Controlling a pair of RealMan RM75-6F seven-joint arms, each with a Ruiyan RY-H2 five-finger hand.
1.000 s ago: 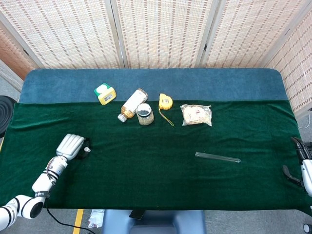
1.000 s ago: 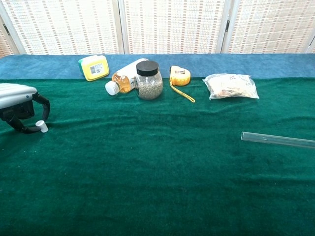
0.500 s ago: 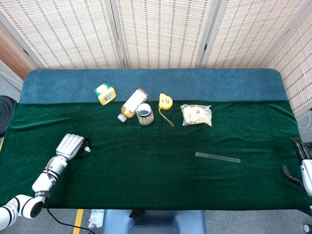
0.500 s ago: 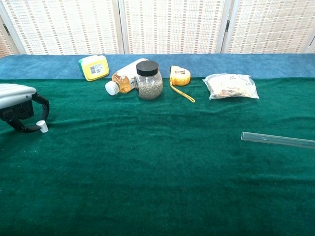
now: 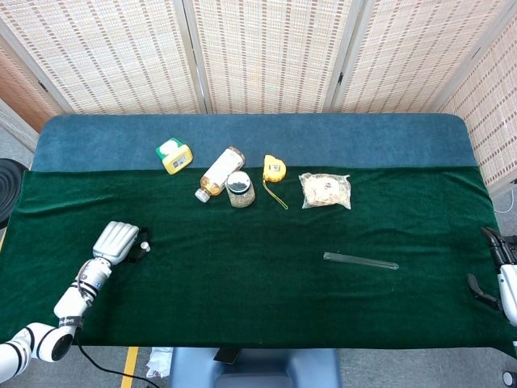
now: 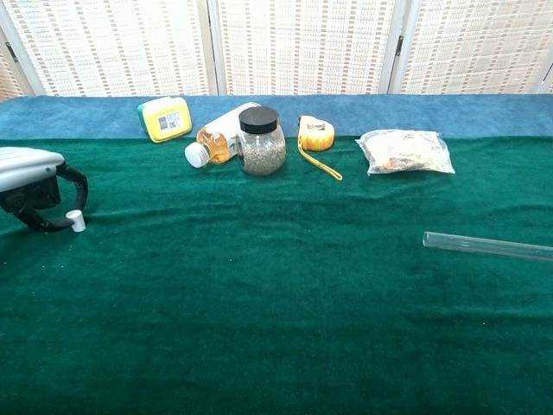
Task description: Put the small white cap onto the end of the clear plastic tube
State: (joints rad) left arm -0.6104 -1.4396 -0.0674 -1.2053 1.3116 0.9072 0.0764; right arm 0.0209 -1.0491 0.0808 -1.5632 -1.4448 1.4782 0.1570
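Note:
The small white cap (image 6: pixel 78 221) stands on the green cloth at the far left, also seen from above as the cap (image 5: pixel 145 245). My left hand (image 6: pixel 30 186) arches over the cloth beside it, dark fingertips curled down against the cap; whether they pinch it is unclear. From the head view the cap's white top shows beside the left hand's fingers. The clear plastic tube (image 5: pixel 360 261) lies flat on the right half of the cloth, its end showing in the chest view as the tube (image 6: pixel 488 245). My right hand (image 5: pixel 494 267) sits at the table's right edge, fingers apart, holding nothing, well away from the tube.
Along the back stand a yellow-green box (image 5: pixel 174 155), a lying bottle of amber liquid (image 5: pixel 220 170), a black-lidded jar (image 5: pixel 240 188), a yellow tape measure (image 5: pixel 274 169) and a clear bag of snacks (image 5: pixel 325 191). A blue cloth strip (image 5: pixel 250 137) runs behind them.
The left hand has settled very slightly over the cap; the cap stays in the same spot. Tube and right hand have not moved.

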